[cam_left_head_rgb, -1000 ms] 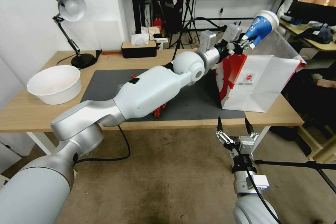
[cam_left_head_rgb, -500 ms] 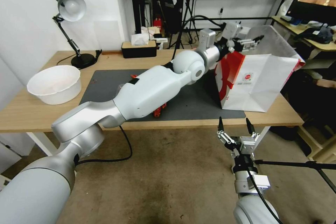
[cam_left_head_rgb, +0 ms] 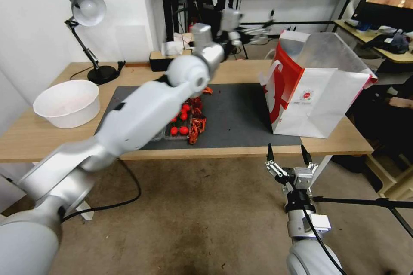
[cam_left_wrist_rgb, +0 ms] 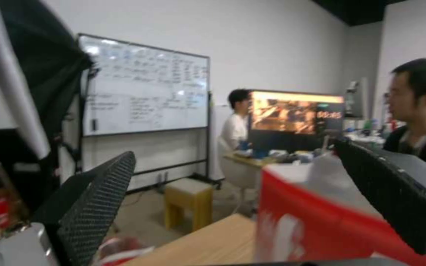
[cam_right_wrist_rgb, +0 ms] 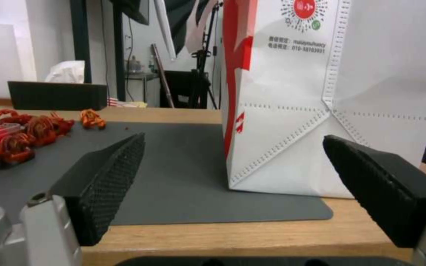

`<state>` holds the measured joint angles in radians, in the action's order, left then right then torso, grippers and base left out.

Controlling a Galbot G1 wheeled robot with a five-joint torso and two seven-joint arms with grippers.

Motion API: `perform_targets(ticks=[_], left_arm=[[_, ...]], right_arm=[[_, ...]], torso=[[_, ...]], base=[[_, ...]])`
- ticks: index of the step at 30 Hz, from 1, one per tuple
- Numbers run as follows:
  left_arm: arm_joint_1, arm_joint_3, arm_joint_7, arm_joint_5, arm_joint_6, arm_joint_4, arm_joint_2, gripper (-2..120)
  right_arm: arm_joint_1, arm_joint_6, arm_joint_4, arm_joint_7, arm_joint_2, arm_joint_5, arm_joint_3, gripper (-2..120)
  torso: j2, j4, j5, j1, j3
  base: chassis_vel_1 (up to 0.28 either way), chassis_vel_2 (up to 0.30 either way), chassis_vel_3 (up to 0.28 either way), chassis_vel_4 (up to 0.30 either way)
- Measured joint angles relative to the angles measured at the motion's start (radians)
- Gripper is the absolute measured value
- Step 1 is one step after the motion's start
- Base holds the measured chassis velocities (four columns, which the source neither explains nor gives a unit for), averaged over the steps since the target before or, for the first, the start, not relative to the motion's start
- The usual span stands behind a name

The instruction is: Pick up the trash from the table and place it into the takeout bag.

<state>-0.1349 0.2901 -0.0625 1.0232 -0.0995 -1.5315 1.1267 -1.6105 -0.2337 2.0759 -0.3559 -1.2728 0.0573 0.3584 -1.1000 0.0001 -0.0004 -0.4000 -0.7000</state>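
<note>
Bag [cam_left_head_rgb: 316, 94] upright at mat's [cam_left_head_rgb: 241, 111] right end, mouth open. Left gripper [cam_left_head_rgb: 258, 36] raised over table's [cam_left_head_rgb: 26, 137] far edge, left of bag, fingers spread, apparently empty though blurred. Right gripper [cam_left_head_rgb: 287, 154] low before table's front edge, fingers spread, empty. Red leftovers [cam_left_head_rgb: 189, 116] on mat's middle.

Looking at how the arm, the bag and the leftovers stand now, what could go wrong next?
1. The left gripper, open and empty, hangs high beside the tall white paper takeout bag with red sides; a sweep could tip it.
2. The red scattered leftovers lie loose on the dark grey mat, likely hard to grasp cleanly.
</note>
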Motion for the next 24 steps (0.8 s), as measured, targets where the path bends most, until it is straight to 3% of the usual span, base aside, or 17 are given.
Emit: perform_targets(ticks=[12,15,17,20,24], left_arm=[[-0.248,-0.211,-0.006,-0.045,-0.008,-0.169,-0.167,100],[-0.371,-0.324,-0.007,-0.075,-0.011,-0.239,-0.22,100],[-0.396,-0.344,-0.007,-0.081,-0.011,-0.25,-0.231,100],[-0.528,-0.435,-0.008,-0.121,0.008,-0.301,-0.281,100],[-0.658,-0.526,-0.011,-0.19,0.029,-0.34,-0.289,100]], right_arm=[[-0.008,0.001,0.008,0.001,0.007,-0.001,-0.001,92],[-0.01,0.0,0.01,0.001,0.007,-0.005,-0.006,92],[-0.01,0.0,0.01,0.002,0.007,-0.005,-0.006,92],[-0.012,-0.001,0.01,0.002,0.007,-0.008,-0.01,92],[-0.012,-0.003,0.007,0.002,0.007,-0.01,-0.013,95]], torso=[[0.0,-0.0003,0.0001,0.0,0.0],[0.0,0.0001,0.0001,0.0,0.0],[0.0,0.0001,0.0,0.0,0.0],[0.0,0.0002,-0.0001,0.0,0.0],[0.0,-0.0002,0.0001,0.0,0.0]], base=[[0.0,0.0,0.0,0.0],[0.0,0.0,0.0,0.0],[0.0,0.0,0.0,0.0],[0.0,0.0,0.0,0.0],[0.0,0.0,0.0,0.0]])
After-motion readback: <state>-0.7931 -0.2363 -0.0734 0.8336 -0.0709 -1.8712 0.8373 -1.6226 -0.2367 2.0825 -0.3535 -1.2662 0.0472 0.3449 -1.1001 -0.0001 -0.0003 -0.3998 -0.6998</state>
